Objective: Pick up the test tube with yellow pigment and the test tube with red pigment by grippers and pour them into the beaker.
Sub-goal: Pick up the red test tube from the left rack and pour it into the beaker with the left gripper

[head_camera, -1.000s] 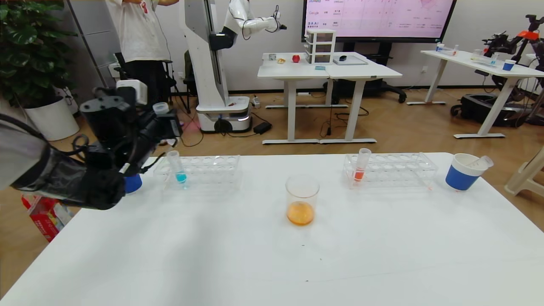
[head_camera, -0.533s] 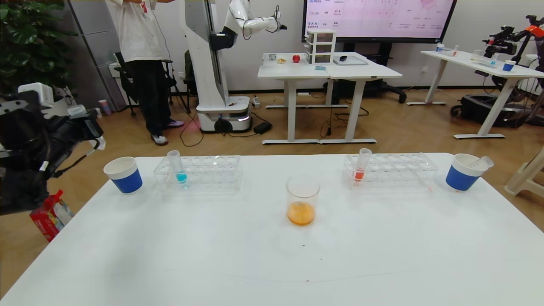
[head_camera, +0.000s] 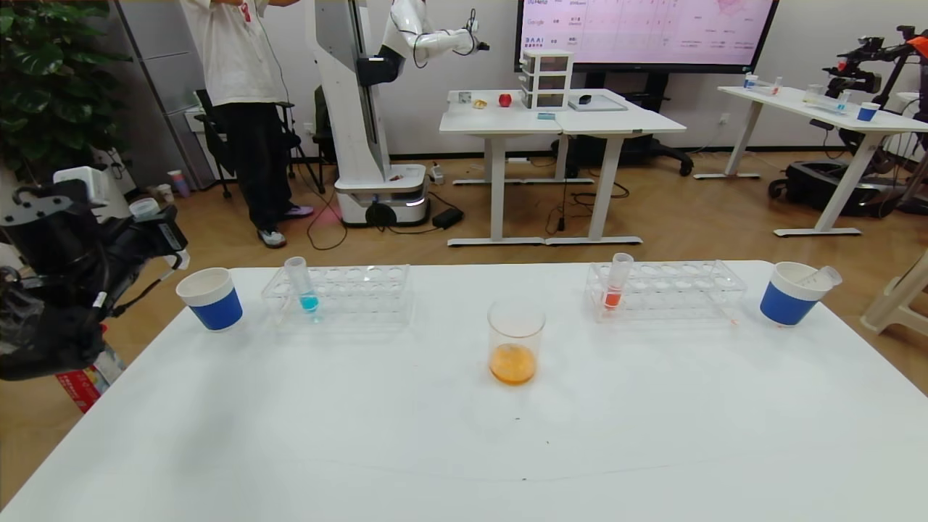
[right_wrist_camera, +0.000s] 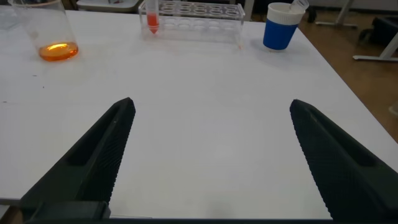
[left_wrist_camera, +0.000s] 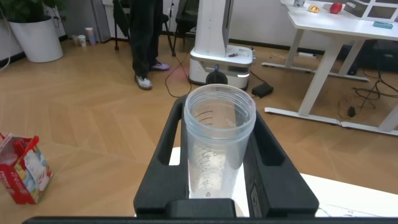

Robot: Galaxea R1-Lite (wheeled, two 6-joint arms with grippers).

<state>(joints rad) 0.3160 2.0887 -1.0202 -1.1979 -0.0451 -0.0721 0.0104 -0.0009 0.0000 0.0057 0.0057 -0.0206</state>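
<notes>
Off the table's edge at nine o'clock, the left gripper (head_camera: 156,217) clamps an emptied tube (left_wrist_camera: 219,140), the beaker (head_camera: 515,341) holds orange liquid mid-table, and only its wrist camera shows the right gripper (right_wrist_camera: 208,146) spread wide, holding nothing.

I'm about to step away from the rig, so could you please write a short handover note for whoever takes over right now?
Left claw: shut on an emptied test tube, raised off the table's left edge, near the left paper cup.
Right claw: open, empty, low over the table.
Beaker: mid-table, orange liquid at its bottom.
Left rack holds a blue tube; right rack holds a red tube; right paper cup holds an empty tube.
Done: pouring appears finished.
Left: probably drop the held tube into the left cup.
</notes>
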